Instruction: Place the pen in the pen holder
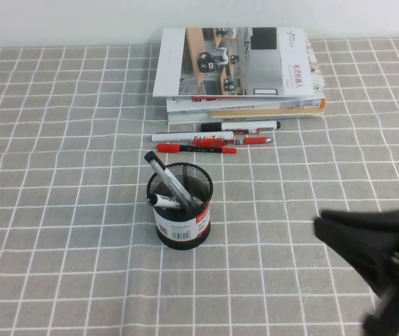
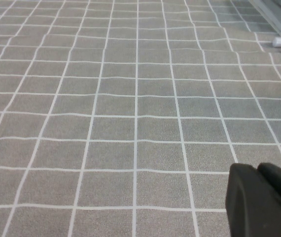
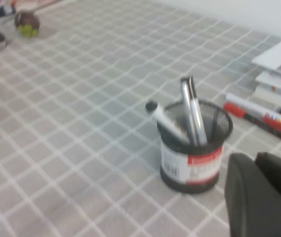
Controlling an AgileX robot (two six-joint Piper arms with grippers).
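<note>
The pen holder [image 1: 180, 224], a black mesh cup with a white-and-red label, stands at the table's middle. The grey pen [image 1: 166, 175] stands inside it, leaning with its dark end up and to the left. A white marker [image 1: 163, 201] with a black cap also sits in the cup. My right gripper [image 1: 339, 234] is shut and empty, to the right of the holder and clear of it. The right wrist view shows the holder [image 3: 192, 165], the pen [image 3: 192, 108] and that gripper [image 3: 256, 163]. My left gripper [image 2: 256, 170] is shut and empty over bare cloth, out of the high view.
A stack of books [image 1: 238, 70] lies at the back. In front of it lie white markers [image 1: 206, 138] and red pens [image 1: 196, 148]. A grey checked cloth [image 1: 59, 210] covers the table. A small brown object [image 3: 26, 22] sits far off in the right wrist view.
</note>
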